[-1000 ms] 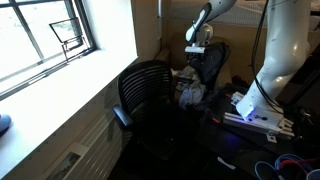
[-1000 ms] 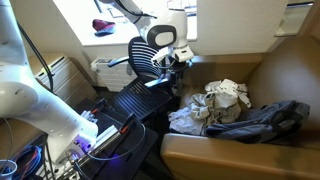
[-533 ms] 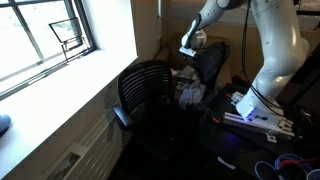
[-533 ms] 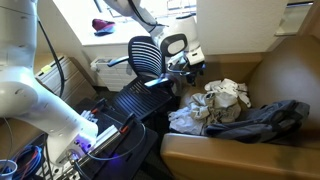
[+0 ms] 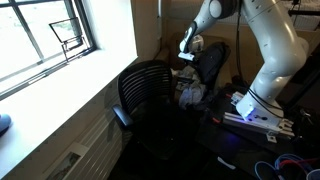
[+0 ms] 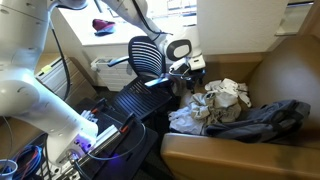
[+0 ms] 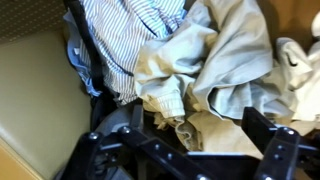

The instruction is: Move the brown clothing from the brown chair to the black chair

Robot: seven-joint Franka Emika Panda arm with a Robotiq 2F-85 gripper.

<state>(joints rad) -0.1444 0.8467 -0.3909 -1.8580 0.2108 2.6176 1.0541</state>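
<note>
The brown clothing [image 7: 215, 60] is a crumpled tan garment in a pile on the brown chair [image 6: 250, 152]. It also shows in both exterior views [image 6: 226, 97] [image 5: 190, 93]. My gripper [image 7: 197, 118] is open and empty. It hovers just above the tan garment, with a finger on each side. In both exterior views the gripper [image 6: 190, 70] [image 5: 188, 50] sits at the pile's edge, between the two chairs. The black mesh chair [image 6: 148, 55] [image 5: 150, 88] stands beside the brown chair with nothing on its seat.
A blue-and-white striped shirt [image 7: 130, 30] and a dark grey garment [image 6: 262, 118] lie in the same pile. A window sill [image 5: 60, 95] runs along the wall. Cables and a lit device [image 5: 255, 115] lie on the black table by the robot base.
My gripper has moved from beside the black chair's backrest toward the clothing pile and come lower. The clothes have not moved.
</note>
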